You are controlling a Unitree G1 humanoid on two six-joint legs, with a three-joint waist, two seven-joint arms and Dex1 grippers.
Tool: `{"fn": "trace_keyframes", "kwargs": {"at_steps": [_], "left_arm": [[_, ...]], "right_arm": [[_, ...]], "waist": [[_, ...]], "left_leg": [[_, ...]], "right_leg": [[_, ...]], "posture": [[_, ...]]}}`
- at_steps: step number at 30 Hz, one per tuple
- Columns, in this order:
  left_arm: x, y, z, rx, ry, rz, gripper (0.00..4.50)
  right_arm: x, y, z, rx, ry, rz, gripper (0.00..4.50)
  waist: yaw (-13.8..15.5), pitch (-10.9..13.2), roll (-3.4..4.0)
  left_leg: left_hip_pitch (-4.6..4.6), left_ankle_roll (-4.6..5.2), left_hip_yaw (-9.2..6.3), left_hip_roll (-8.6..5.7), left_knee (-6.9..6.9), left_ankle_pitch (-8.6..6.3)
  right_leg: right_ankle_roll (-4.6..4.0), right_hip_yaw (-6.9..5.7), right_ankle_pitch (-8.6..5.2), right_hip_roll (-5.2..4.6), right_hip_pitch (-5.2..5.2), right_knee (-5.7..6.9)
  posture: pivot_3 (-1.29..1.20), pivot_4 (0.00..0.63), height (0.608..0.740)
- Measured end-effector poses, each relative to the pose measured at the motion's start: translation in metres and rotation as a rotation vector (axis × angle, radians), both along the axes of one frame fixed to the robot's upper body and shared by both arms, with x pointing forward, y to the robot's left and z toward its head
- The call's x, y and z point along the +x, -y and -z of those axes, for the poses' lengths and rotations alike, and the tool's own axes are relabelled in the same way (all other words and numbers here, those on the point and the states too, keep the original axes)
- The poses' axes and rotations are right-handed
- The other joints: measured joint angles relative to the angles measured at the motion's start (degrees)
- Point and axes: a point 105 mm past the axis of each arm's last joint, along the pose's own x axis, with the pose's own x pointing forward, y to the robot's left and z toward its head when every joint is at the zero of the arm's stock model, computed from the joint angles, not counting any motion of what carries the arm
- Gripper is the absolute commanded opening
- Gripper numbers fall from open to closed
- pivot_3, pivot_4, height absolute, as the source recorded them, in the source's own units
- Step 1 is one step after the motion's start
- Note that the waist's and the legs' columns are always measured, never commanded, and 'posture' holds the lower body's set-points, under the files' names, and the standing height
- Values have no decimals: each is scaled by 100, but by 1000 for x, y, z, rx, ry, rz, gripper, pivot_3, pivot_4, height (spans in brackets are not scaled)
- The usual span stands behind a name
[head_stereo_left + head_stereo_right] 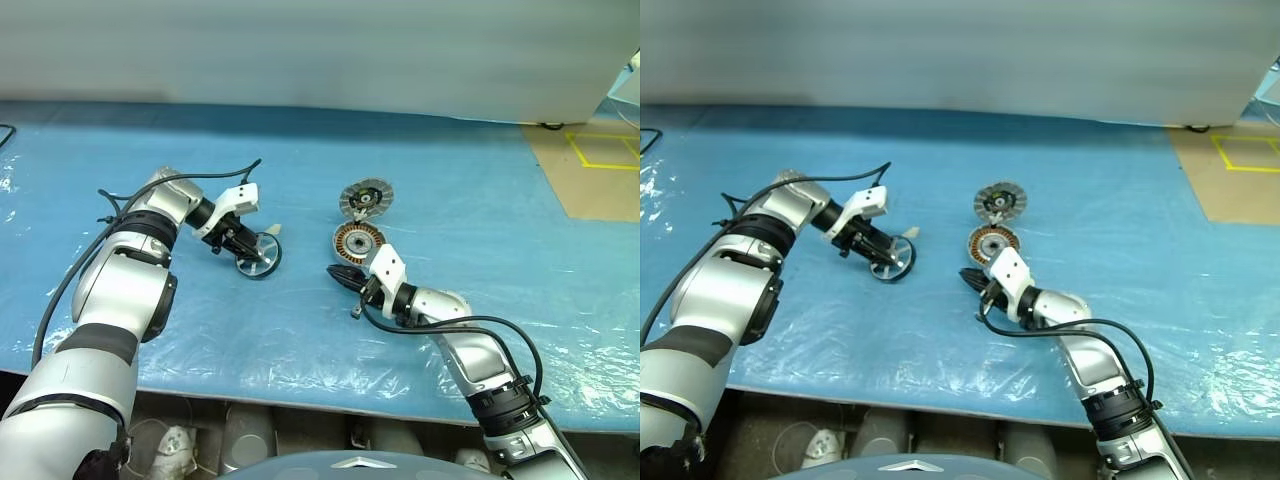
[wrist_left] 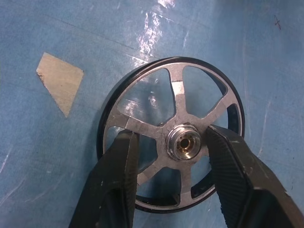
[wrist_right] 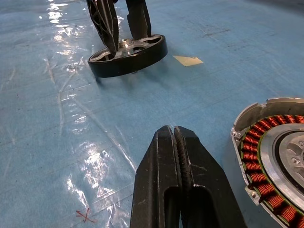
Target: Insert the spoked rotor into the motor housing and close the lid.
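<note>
The spoked rotor (image 2: 178, 90), a dark-rimmed wheel with silver spokes and a brass-coloured hub, lies on the blue sheet left of centre (image 1: 268, 258). My left gripper (image 2: 171, 133) points down into it, open, one finger in a spoke gap on each side of the hub, with a little room to the hub on both sides. The motor housing (image 1: 358, 241), a silver can with copper windings (image 3: 275, 156), sits at centre. Just behind it is the lid (image 1: 366, 197), with fine radial lines. My right gripper (image 3: 175, 130) is shut and empty, low over the sheet by the housing's near left side.
A small tan scrap (image 2: 59, 85) lies on the sheet just beyond the rotor. The blue plastic-covered table (image 1: 300, 395) ends at a front edge close to me. Brown floor with yellow tape (image 1: 600, 150) shows at the far right.
</note>
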Motion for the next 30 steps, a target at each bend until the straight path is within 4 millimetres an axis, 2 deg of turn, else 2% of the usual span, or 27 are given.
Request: {"fn": "trace_keyframes", "kwargs": {"at_steps": [6, 13, 23, 30], "left_arm": [[4, 13, -7, -86, 22, -10, 1804], [9, 38, -40, -216, 53, 37, 1804], [-1, 89, -43, -340, -11, 138, 1804], [-6, 106, -48, -387, -20, 174, 1804]], "right_arm": [[1, 4, 0, -6, 2, 5, 0], [4, 36, -6, -29, 15, 80, 0], [5, 75, -21, -36, 36, 195, 0], [-2, 72, -32, 21, 27, 180, 0]], "waist": [[9, 3, -5], [12, 10, -17], [9, 12, -18], [2, 12, -18]], "left_leg": [[-6, 0, -1, 0, 0, 0], [-6, 1, -1, -1, -8, 1], [-6, 18, -1, -2, -7, 10], [-6, 20, -1, -3, -9, 11]], "right_leg": [[2, -1, 1, 0, 0, -2], [15, -2, 9, 1, -1, -12], [17, -2, 10, 1, 0, -13], [18, -2, 11, 2, 0, -16]], "posture": [[0, 150, 740], [0, 150, 740], [0, 150, 740], [0, 150, 740]]}}
